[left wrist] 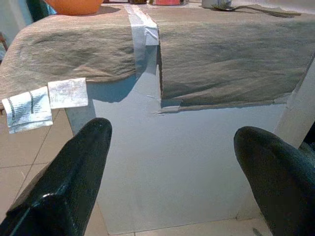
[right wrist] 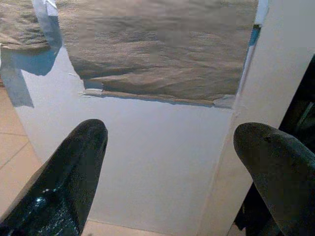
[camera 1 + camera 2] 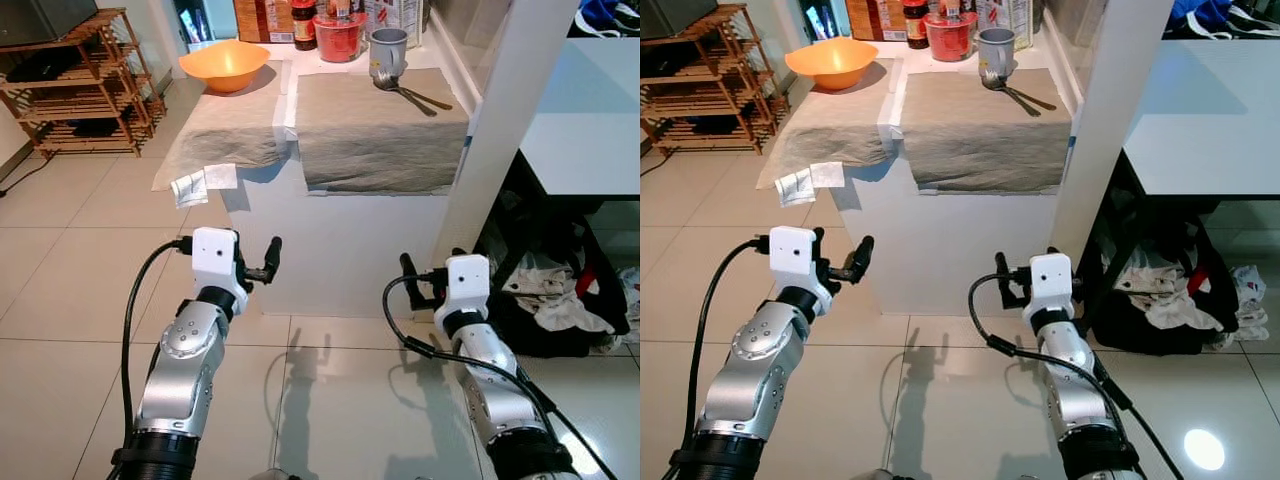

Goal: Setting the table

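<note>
Two sets of fingers, left gripper [image 3: 268, 262] and right gripper [image 3: 412, 282], hang released short of the white bench [image 3: 340, 240]. Metal spoons [image 3: 412, 96] lie well beyond them on the beige cloth mat [image 3: 375, 125]; reaching low, I might snag its overhanging edge.

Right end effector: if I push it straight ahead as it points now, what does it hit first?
Most likely the white front panel of the table, below the hanging edge of the grey cloth. The right end effector is open; the gap is hard to judge.
</note>
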Controlling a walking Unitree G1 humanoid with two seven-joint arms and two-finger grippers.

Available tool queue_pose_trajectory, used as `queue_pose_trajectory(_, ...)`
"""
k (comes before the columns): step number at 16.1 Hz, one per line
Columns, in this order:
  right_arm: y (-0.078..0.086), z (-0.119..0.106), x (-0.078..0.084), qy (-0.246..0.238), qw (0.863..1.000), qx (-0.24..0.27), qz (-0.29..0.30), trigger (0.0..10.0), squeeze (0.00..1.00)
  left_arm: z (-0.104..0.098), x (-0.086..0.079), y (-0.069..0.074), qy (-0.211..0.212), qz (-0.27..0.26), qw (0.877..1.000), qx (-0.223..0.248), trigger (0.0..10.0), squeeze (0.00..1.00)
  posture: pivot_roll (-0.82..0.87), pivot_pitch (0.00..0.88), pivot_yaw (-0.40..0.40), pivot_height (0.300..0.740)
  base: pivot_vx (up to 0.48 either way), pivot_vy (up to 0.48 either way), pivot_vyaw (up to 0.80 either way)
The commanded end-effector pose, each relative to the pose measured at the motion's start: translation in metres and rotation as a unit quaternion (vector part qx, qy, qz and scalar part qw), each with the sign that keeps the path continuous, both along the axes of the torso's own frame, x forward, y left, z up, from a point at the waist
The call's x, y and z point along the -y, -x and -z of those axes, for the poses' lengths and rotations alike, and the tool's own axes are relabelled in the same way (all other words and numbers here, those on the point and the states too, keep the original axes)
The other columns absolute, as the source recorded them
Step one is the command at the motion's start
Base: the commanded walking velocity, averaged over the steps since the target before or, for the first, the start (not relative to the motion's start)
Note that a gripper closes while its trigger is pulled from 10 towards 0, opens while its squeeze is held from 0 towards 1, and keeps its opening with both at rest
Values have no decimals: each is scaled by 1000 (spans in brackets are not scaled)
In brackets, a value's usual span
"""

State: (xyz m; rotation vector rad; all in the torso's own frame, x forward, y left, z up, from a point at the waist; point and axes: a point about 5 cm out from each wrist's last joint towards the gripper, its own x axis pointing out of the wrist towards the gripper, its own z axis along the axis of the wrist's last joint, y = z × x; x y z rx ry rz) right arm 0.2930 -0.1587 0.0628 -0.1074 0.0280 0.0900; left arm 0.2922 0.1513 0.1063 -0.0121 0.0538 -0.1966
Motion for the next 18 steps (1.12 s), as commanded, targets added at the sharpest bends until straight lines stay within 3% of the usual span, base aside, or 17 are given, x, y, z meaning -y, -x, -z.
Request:
queue_pose_trajectory(1, -4, -10, -1, 3, 1000, 25, 3, 10000, 0, -2, -3, 0, 1, -6, 1000, 6, 10000, 1000, -93, 0, 89, 740, 0, 0, 0)
queue_pose_trajectory(3, -1, -33, 16, 7, 996, 81, 40, 10000, 0, -17, -16, 2, 12, -24, 998, 56, 10000, 1000, -103, 0, 93, 740, 0, 0, 0)
queue_pose_trajectory(4, 2, -33, 21, 8, 995, 84, 49, 10000, 0, -20, -21, 3, 18, -28, 997, 62, 10000, 1000, -109, 0, 96, 740, 0, 0, 0)
queue_pose_trajectory(5, 10, -31, 28, -1, 994, 84, 64, 10000, 0, -23, -31, 6, 27, -37, 996, 70, 10000, 804, -112, 0, 97, 740, 0, 0, 0)
queue_pose_trajectory(6, 20, -27, 32, -5, 994, 82, 73, 10000, 0, -22, -36, 10, 32, -45, 996, 69, 10000, 0, -112, 0, 97, 740, 0, 0, 0)
queue_pose_trajectory(9, 40, -18, 25, -8, 997, 56, 55, 10000, 0, -11, -52, 26, 41, -79, 995, 40, 10000, 0, -118, 0, 95, 740, 0, 0, 0)
queue_pose_trajectory(12, 53, -13, 17, -1, 999, 40, 23, 10000, 0, -8, -51, 38, 46, -62, 996, 35, 10000, 0, -113, 0, 85, 740, 0, 0, 0)
queue_pose_trajectory(18, 39, -27, 10, 12, 998, 68, 9, 10000, 0, -23, -37, 21, 31, -61, 996, 66, 10000, 0, -116, 0, 85, 740, 233, 306, 0)
